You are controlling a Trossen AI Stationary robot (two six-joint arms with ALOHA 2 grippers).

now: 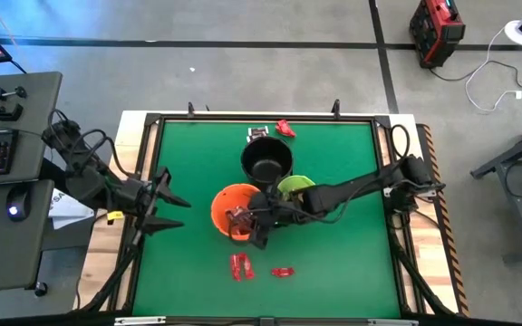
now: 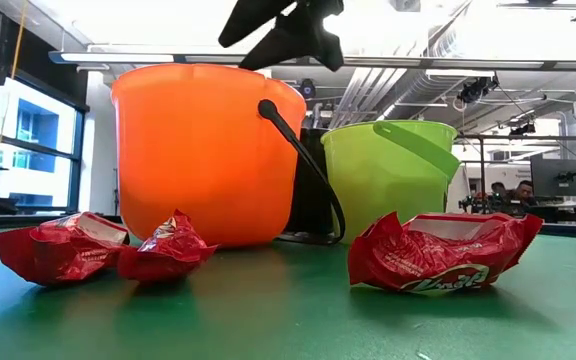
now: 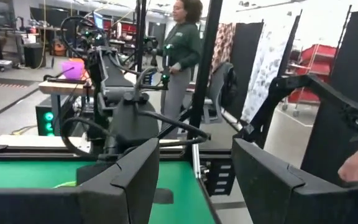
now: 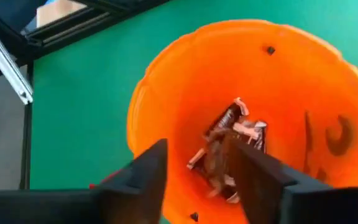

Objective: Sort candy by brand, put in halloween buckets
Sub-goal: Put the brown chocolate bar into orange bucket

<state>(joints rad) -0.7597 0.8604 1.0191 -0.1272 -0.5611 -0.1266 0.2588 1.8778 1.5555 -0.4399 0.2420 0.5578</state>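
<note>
Three buckets stand together mid-table: black (image 1: pixel 266 161), lime green (image 1: pixel 295 186) and orange (image 1: pixel 232 206). My right gripper (image 4: pixel 197 180) hangs open over the orange bucket (image 4: pixel 260 93), pointing slantwise down into it. Dark brown and silver candy (image 4: pixel 235 134) lies on the bucket's bottom, and a blurred brown piece (image 4: pixel 215 160) shows just below the gap between the fingers. Red candy (image 1: pixel 241 266) (image 1: pixel 282 271) lies near the front edge. More candy (image 1: pixel 285 128) (image 1: pixel 258 135) lies behind the black bucket. My left gripper (image 1: pixel 172 210) waits open at the table's left side.
In the low view the red candy (image 2: pixel 63 247) (image 2: pixel 168 248) (image 2: pixel 443 252) lies in front of the orange bucket (image 2: pixel 208 150) and the green bucket (image 2: pixel 393 175). Bare green table (image 1: pixel 352 263) lies at the near right. A person stands in the room beyond.
</note>
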